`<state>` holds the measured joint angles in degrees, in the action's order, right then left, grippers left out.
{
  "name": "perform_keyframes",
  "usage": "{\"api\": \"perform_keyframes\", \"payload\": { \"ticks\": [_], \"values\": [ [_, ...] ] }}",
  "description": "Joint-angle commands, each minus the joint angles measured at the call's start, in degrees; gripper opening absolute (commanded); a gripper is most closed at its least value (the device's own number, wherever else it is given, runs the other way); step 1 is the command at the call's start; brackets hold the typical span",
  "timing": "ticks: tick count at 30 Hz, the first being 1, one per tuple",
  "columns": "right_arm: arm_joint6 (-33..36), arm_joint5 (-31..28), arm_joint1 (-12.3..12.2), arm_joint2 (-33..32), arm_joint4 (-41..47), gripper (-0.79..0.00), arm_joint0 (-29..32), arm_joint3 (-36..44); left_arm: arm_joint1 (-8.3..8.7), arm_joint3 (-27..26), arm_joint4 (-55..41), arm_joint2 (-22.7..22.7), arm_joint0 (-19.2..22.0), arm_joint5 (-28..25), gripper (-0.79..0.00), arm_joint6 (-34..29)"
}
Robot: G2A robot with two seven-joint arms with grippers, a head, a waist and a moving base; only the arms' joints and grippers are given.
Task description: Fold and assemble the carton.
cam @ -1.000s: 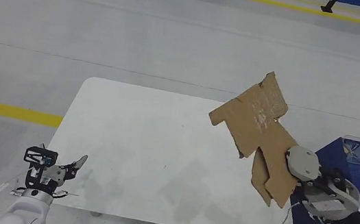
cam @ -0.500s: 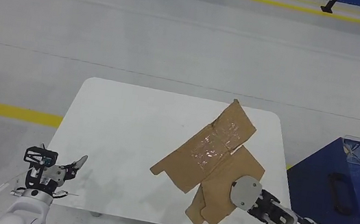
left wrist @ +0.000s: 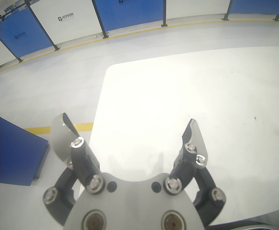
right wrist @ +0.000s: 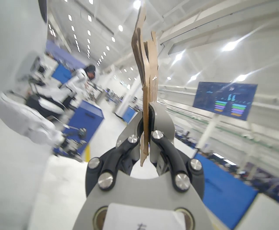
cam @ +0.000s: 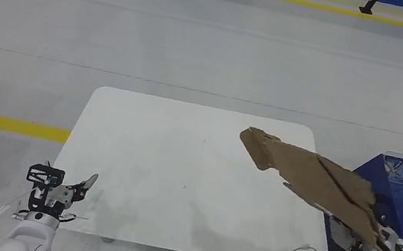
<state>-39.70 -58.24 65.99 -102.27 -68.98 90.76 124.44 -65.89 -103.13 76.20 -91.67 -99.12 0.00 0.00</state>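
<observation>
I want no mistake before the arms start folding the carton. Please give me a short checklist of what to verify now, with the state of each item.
1. Right gripper shut on the carton: ok.
2. Carton lying flat on the table: not ok, it is held up in the air at the table's right side.
3. Left gripper open and free: ok.
4. Left gripper close to the carton: not ok, it is at the near left corner, far apart.
5. Carton undamaged: cannot tell.
</observation>
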Motion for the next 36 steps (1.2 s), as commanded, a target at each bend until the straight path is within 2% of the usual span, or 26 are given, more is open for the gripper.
{"api": "perform_keyframes", "payload": {
  "ticks": [1,7,12,14,27,29,31,33,34,36],
  "values": [
    [7.3,0.2,-1.3,7.5,12.5,-0.785,-0.3,-2.0,0.0,0.0,0.0,0.0,0.0,0.0,0.0,0.0],
    [29.1,0.2,-5.8,24.0,41.1,-0.785,-3.6,-9.6,0.0,0.0,0.0,0.0,0.0,0.0,0.0,0.0],
    [43.0,0.2,-8.0,30.5,58.7,-0.785,-5.4,-13.9,0.0,0.0,0.0,0.0,0.0,0.0,0.0,0.0],
    [48.3,0.2,-8.7,31.4,62.7,-0.785,-6.1,-14.8,0.0,0.0,0.0,0.0,0.0,0.0,0.0,0.0],
    [48.3,0.2,-8.7,31.4,62.7,-0.785,-6.1,-14.8,0.0,0.0,0.0,0.0,0.0,0.0,0.0,0.0],
    [47.4,0.2,-8.6,32.1,66.0,-0.785,-5.6,-13.0,0.0,0.0,0.0,0.0,0.0,0.0,0.0,0.0],
    [48.7,0.2,-8.8,34.5,75.1,-0.785,-4.6,-10.0,0.0,0.0,0.0,0.0,0.0,0.0,0.0,0.0],
    [53.3,0.2,-9.6,37.7,89.8,-0.785,-4.3,-6.4,0.0,0.0,0.0,0.0,0.0,0.0,0.0,0.0],
    [56.6,0.9,-10.0,39.9,99.8,-0.785,-4.3,-4.2,0.0,0.0,0.0,0.0,0.0,0.0,0.0,0.0],
    [66.5,6.8,-11.0,42.6,120.5,-0.785,-5.7,-1.0,0.0,0.0,0.0,0.0,0.0,0.0,0.0,0.0]
  ]
}}
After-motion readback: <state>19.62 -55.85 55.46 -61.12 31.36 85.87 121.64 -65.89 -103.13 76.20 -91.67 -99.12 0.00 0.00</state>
